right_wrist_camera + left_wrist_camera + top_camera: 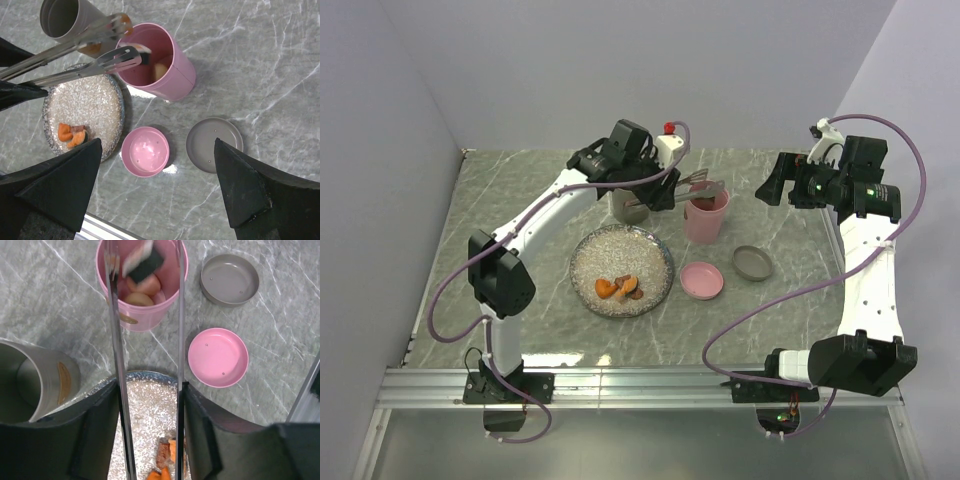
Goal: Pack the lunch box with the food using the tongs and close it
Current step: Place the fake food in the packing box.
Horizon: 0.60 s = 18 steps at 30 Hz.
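Grey veined bench (498, 182) beneath pale walls (520, 70); left hand (149, 390) pinches the tongs (116, 340), right hand (157, 142) gapes wide, empty.

The top view looks down from high behind the near edge over the whole table (490, 180), while both wrist views sit close above it, facing steeply down and sharing the pink cup (150, 320), plate (150, 400), pink lid (218, 357) and grey lid (229, 279).

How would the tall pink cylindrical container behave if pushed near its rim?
The tall pink cylindrical container is taller than wide, so it may tip. The food pieces inside probably steady it a little. On the smooth marbled tabletop, a low push likely slides it.
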Each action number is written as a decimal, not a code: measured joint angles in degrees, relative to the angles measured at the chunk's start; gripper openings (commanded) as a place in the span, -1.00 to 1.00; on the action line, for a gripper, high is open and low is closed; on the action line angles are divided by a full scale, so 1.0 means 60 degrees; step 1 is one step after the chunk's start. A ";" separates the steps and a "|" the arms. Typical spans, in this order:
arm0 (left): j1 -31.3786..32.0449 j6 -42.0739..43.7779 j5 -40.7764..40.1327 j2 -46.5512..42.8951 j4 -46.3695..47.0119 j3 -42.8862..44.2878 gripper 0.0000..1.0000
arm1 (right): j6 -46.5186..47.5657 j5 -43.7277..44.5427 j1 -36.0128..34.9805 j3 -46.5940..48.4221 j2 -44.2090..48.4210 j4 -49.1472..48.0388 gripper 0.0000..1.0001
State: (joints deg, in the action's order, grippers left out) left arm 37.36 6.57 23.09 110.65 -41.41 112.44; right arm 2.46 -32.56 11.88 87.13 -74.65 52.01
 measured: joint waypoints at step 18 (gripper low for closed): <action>-0.0539 0.0433 0.0721 -0.2554 -0.1206 -0.1756 0.18 | 0.0000 -0.0011 0.0000 -0.0015 0.0062 0.0004 0.99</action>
State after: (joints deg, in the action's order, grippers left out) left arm 34.13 9.17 27.42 95.33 -48.64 101.91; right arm 2.46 -32.62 11.88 87.05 -74.28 52.03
